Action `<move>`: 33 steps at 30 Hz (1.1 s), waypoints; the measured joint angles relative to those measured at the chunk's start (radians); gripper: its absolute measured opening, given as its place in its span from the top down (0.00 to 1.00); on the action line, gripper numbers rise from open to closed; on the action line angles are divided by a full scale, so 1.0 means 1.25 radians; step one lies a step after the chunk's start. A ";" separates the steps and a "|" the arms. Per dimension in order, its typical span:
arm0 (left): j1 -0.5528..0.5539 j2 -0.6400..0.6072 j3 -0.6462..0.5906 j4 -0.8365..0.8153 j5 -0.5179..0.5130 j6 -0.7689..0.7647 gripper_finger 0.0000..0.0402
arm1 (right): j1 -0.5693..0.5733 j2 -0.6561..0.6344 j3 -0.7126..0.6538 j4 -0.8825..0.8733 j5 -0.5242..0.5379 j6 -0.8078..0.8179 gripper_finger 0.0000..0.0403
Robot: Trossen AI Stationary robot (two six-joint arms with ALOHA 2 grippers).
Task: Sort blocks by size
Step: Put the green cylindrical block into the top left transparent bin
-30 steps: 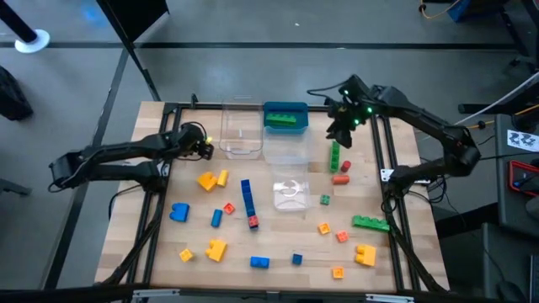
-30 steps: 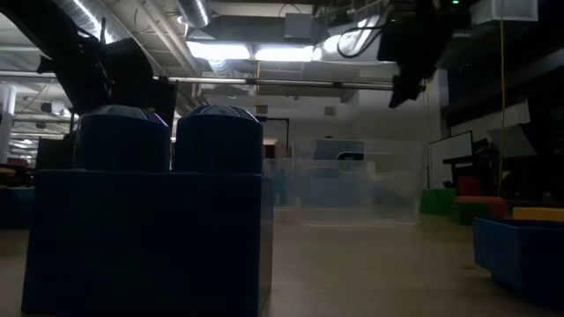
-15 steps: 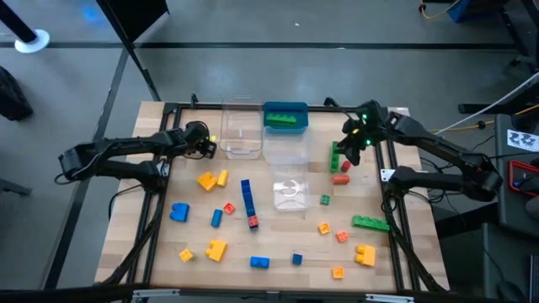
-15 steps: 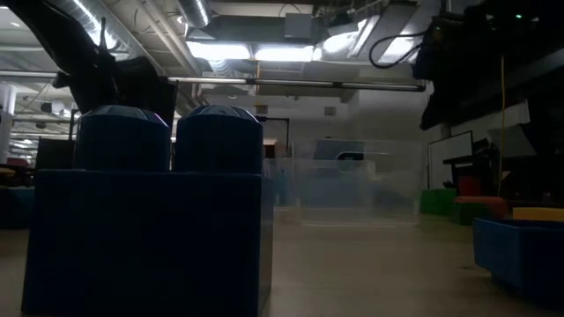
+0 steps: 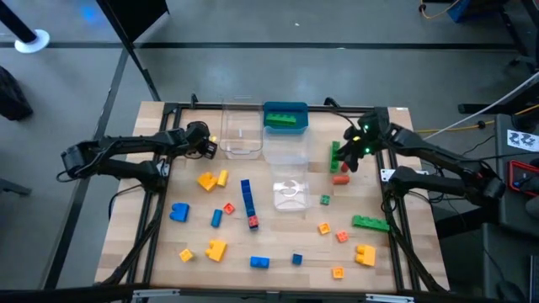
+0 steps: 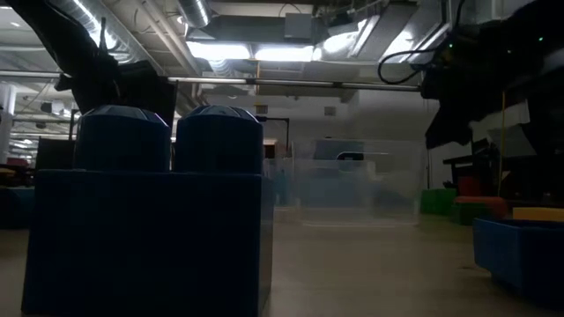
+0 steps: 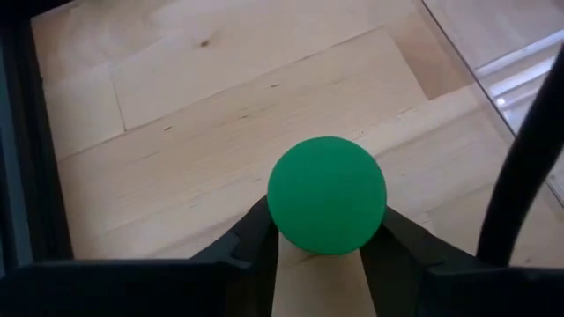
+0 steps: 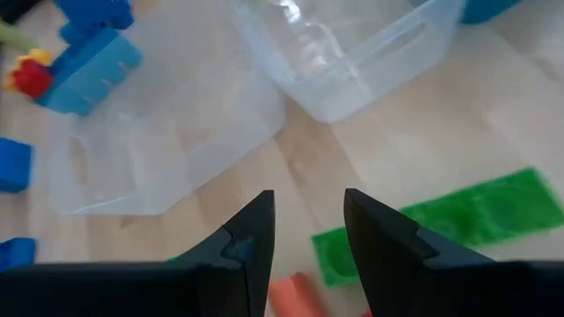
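Blocks in several colours lie scattered on the wooden table point(image 5: 168, 252), among them a blue bar point(image 5: 248, 198) and a yellow block point(image 5: 206, 179). At the table's left, my left gripper point(image 5: 205, 145) point(image 7: 326, 224) is shut on a green round piece point(image 7: 327, 194). At the far right, my right gripper point(image 5: 354, 153) point(image 8: 308, 220) stands open, slanting down over a green bar point(image 5: 335, 156) point(image 8: 441, 220) and an orange-red block point(image 5: 340, 178) point(image 8: 295, 295). Nothing is between its fingers. My left gripper pinches the green round piece by its two opposite sides point(image 7: 280, 220) between its two fingers. The fingers slant down toward the table. Whether the piece rests on the wood or is lifted clear, I cannot tell.
Three clear tubs point(image 5: 240, 130) point(image 5: 286, 150) point(image 5: 290, 194) and a teal tray point(image 5: 285, 109) with a green block stand at the middle and far middle. A second green bar point(image 5: 370, 223) lies near right. A big blue block point(image 6: 145, 220) fills the low view's left.
My right gripper has come down and toward the near edge, from beside the teal tray to just over the green bar, rolling as it went. My left gripper has edged slightly toward the clear tub and lower. No block on the table has moved.
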 joint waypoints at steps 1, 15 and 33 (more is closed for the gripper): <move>0.000 0.000 0.000 0.000 0.000 -0.001 0.72 | 0.000 0.000 -0.003 0.002 -0.016 0.000 0.65; 0.000 -0.091 0.129 -0.059 0.003 0.074 0.71 | 0.000 0.000 -0.006 0.048 0.074 -0.001 0.65; -0.059 -0.020 0.232 0.116 0.164 0.074 0.68 | -0.001 0.015 -0.006 0.106 0.354 0.082 0.65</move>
